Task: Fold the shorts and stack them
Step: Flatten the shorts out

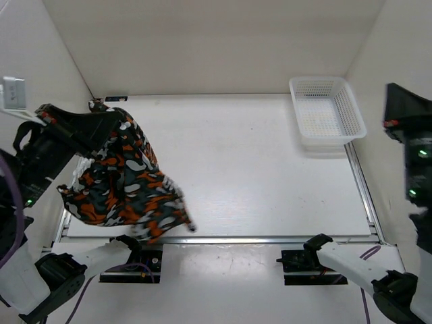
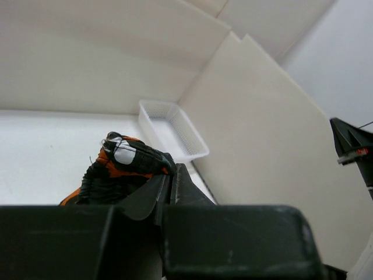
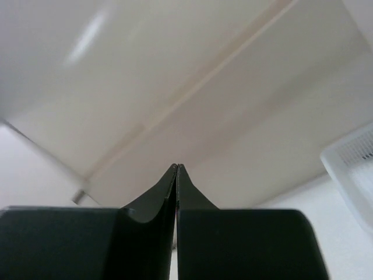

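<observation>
Your left gripper is clamped on a bunched edge of the orange-patterned shorts, which hang at 8 o'clock over the table. Lower them flat toward centre before folding. The right gripper, fingers pressed together on nothing, should take the opposite corner. Stay away from the white basket at 2 o'clock.

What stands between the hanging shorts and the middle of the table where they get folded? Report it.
Nothing visible. The left hand holds the shorts up at the left edge of the table; the basket sits far right.
</observation>
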